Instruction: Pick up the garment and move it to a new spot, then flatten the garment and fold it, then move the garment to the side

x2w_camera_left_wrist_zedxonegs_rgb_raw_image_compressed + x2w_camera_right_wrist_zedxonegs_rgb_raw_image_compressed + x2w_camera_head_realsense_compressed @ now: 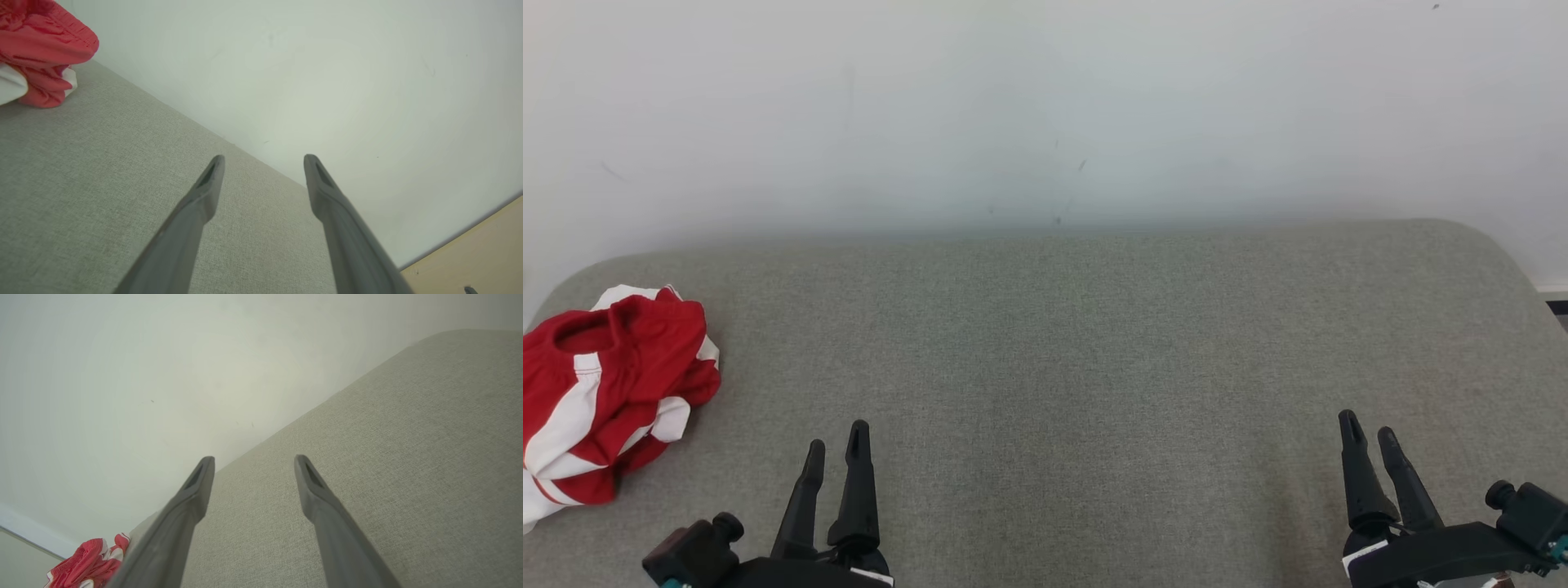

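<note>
Red/wht garment (625, 359), L end grey surface (1094, 367)

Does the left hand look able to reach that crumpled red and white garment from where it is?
Probably yes. The crumpled red and white garment lies on the grey fabric surface, to the left of the left hand, whose fingers are open; nothing stands between them.

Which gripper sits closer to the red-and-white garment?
The left gripper: the garment lies crumpled just off its outer side, while the right gripper hangs far across the grey surface.
</note>
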